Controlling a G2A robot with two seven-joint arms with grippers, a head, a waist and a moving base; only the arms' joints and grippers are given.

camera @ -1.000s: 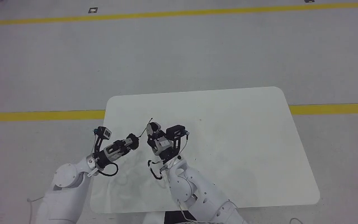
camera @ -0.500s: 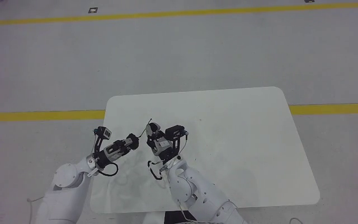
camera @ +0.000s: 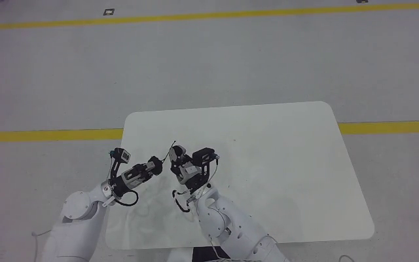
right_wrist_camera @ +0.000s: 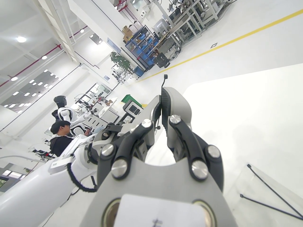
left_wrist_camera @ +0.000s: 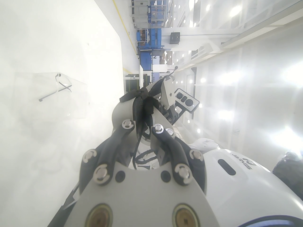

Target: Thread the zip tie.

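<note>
A thin black zip tie sticks out past the fingertips of my right gripper, which is shut on it; its small square head is at the free end. In the top view the zip tie runs slanted above the table's back left part, between my right gripper and my left gripper, which stand nearly tip to tip. My left gripper has its black-padded fingers shut, with a thin black strap running back between them. The right gripper's fingers rise just behind it.
A clear shallow tray holding spare black zip ties lies on the white table near the front left; the spare zip ties also lie beside the right gripper. The table's right side is bare.
My right gripper has shifted slightly left, closer to the left gripper, carrying the zip tie. The left arm has stayed in place.
</note>
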